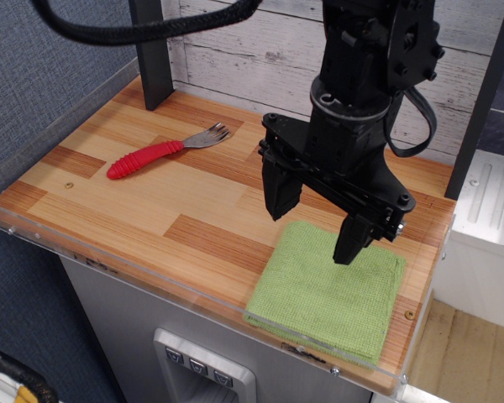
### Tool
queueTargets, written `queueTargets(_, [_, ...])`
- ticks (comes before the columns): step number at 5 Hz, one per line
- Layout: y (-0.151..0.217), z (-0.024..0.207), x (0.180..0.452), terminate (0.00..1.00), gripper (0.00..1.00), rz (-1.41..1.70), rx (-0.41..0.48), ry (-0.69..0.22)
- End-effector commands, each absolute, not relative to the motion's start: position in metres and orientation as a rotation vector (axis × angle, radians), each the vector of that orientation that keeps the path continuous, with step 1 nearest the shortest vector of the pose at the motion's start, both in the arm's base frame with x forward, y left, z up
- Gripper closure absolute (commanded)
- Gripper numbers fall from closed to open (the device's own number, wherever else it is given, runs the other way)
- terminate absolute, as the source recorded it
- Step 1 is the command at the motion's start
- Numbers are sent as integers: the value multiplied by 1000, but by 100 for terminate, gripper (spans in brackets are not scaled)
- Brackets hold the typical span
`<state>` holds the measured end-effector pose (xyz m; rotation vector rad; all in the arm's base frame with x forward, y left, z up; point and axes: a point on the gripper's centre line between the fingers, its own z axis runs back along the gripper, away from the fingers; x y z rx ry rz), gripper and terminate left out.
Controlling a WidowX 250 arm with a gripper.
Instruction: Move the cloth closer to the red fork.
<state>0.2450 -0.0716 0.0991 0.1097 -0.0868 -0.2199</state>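
Observation:
The light green folded cloth (328, 294) lies flat at the front right corner of the wooden table (176, 210). The red fork (160, 151) lies at the back left, its ribbed red handle pointing left and its silver tines pointing right. My black gripper (315, 231) hangs over the cloth's back edge with its two fingers spread apart. The left finger (281, 197) is just behind the cloth and the right finger (353, 239) is over the cloth. It holds nothing. The cloth and the fork are far apart.
A clear plastic rim (109, 260) runs along the table's front and left edges. A dark post (155, 59) stands at the back left and another (483, 101) at the right. A white plank wall is behind.

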Motion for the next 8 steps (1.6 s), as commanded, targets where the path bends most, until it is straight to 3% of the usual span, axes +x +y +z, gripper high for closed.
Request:
queueTargets(1, [-72,99,245,0,0,-220,110,-87])
queueTargets(3, [-72,66,248,0,0,-200,64,-92])
queueTargets(4, [-75,44,248,0,100,-180,79,-51])
queueTargets(6, [-82,23,247,0,100,-135,30,-101])
queueTargets(8, [-63,13,250,0,100,-99,49,-92])
